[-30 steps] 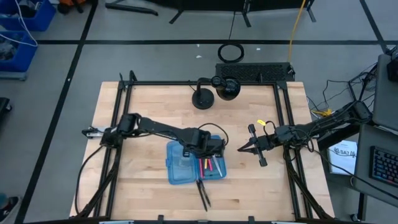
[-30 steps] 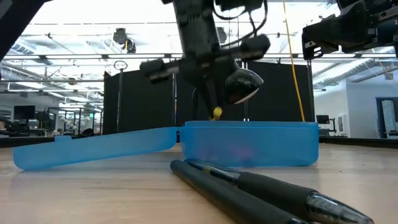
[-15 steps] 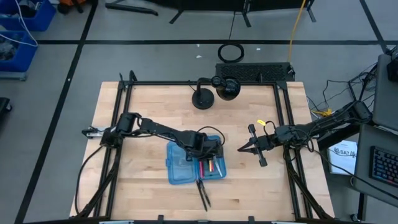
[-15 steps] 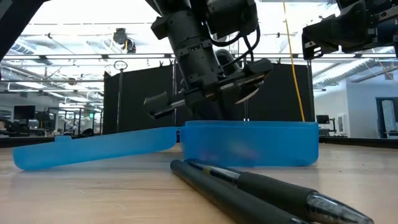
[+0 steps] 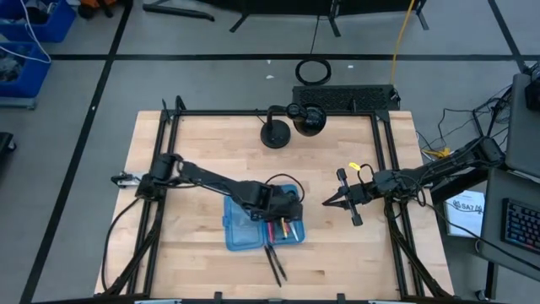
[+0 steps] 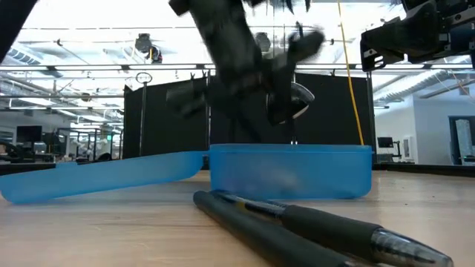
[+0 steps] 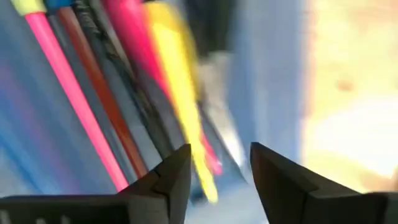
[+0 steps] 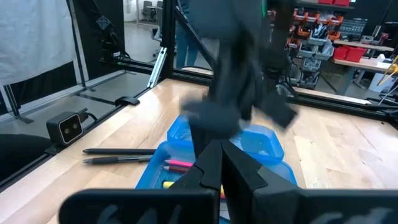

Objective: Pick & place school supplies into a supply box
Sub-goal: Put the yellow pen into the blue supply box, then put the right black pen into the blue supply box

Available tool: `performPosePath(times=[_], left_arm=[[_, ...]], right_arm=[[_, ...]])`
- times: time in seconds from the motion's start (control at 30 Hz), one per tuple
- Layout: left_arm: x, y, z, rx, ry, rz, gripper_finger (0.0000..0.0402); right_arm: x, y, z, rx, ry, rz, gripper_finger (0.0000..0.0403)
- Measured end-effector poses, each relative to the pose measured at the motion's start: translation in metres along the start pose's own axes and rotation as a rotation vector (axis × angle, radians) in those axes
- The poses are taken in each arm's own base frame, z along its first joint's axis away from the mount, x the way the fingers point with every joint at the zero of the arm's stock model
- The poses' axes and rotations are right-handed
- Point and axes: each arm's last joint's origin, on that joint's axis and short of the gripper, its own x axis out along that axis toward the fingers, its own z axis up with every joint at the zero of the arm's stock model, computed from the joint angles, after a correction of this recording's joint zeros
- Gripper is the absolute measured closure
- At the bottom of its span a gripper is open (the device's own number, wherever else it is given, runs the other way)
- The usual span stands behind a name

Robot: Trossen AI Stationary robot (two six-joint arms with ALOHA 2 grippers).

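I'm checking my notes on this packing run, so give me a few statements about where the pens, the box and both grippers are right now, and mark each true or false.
1. The left gripper is over the box. True.
2. Two black pens lie on the table outside the box. True.
3. The box is closed. False: it lies open, with both halves showing.
4. The right gripper is inside the box. False: it waits apart from it, out to the right.
5. A pink pen and a yellow pen lie in the box. True.
6. The left gripper is holding a pen. False: it is open and empty.
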Motion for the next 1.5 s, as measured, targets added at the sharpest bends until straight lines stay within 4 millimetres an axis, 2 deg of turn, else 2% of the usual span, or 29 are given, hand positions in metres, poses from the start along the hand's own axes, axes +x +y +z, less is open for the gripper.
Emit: performPosePath(times=[0.13,0.23,0.33,0.43,0.53,0.7,0.83,1.0,1.07,1.23,1.4,1.5], left_arm=[[-0.051,-0.012,-0.015,0.153,-0.077,-0.132,0.0225],[-0.103,-0.015,-0.035,0.486,-0.199,-0.226,0.0224],[-0.145,-0.006,-0.073,0.855,-0.350,-0.263,0.0223],[-0.167,0.007,-0.105,1.184,-0.430,-0.262,0.0223],[-0.181,0.016,-0.123,1.434,-0.495,-0.237,0.0232],[-0.188,0.036,-0.133,1.670,-0.444,-0.117,0.0275],[-0.194,0.049,-0.127,1.764,-0.410,-0.005,0.0317],[-0.200,0.081,-0.114,1.815,-0.416,-0.027,0.0376],[-0.200,0.100,-0.106,1.805,-0.442,-0.077,0.0394],[-0.189,0.150,-0.087,1.741,-0.563,-0.355,0.0392],[-0.162,0.192,-0.066,1.694,-0.711,-0.565,0.0396],[-0.140,0.217,-0.057,1.712,-0.722,-0.645,0.0398]], right_arm=[[0.000,0.000,0.000,0.000,0.000,0.000,0.0403],[0.000,0.000,0.000,0.000,0.005,0.000,0.0403],[0.000,0.000,-0.001,0.017,0.008,0.001,0.0403],[0.000,0.000,-0.001,0.029,0.014,0.001,0.0403],[0.000,0.000,-0.001,0.028,0.016,0.001,0.0403],[0.000,0.000,-0.002,0.025,0.019,0.001,0.0403],[0.000,0.000,-0.002,0.025,0.018,0.001,0.0403],[0.000,0.000,-0.002,0.026,0.018,0.001,0.0403],[0.000,0.000,-0.002,0.026,0.018,0.001,0.0403],[0.000,0.000,-0.002,0.025,0.022,-0.001,0.0403],[0.000,-0.001,-0.002,0.037,0.026,-0.052,0.0403],[0.000,-0.002,-0.002,0.061,0.022,-0.060,0.0403]])
